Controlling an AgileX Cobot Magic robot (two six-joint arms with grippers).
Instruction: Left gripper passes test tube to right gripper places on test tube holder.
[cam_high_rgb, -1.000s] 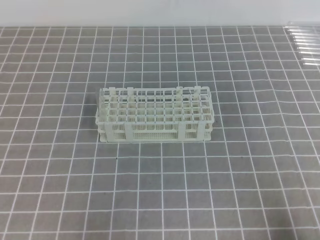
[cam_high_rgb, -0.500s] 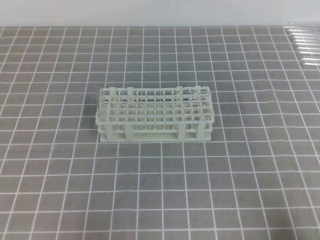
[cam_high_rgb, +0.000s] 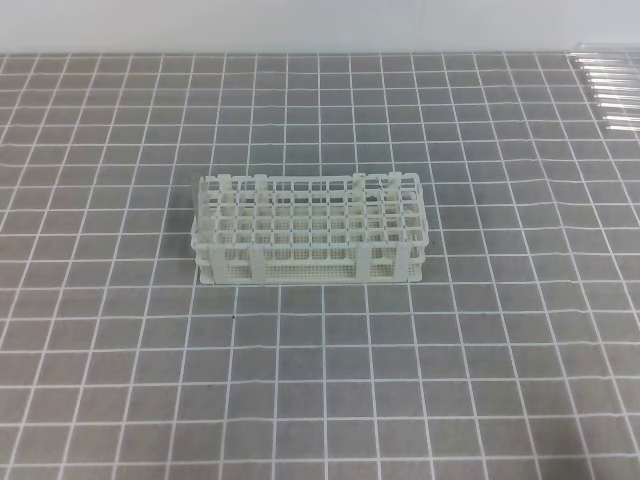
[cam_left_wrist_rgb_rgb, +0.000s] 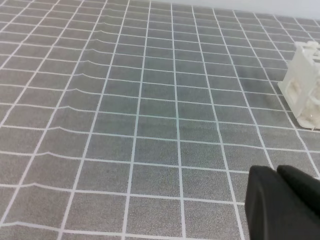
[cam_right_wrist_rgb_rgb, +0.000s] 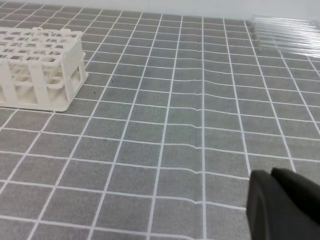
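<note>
Glass tubes (cam_high_rgb: 608, 85) at tabletop's far right corner: light, slick, fragile, so grab mid-length. Rack (cam_high_rgb: 310, 230) empty. Left gripper (cam_left_wrist_rgb_rgb: 280, 200) and right gripper (cam_right_wrist_rgb_rgb: 280, 197) both look closed, holding nothing.

The rack (cam_high_rgb: 311, 232) stands on the mat (cam_high_rgb: 120, 380) at its middle. A row of tubes (cam_high_rgb: 610, 90) lies side by side at 2 o'clock from it (well apart, at the mat's far right edge).

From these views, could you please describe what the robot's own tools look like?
Little shows. The left tool appears in its wrist view as matte black, rounded wedge-shaped jaws. The right tool looks alike in its wrist view: black, smooth, blunt-tipped. No casing, cables or markings are visible, and neither arm appears in the high view.
</note>
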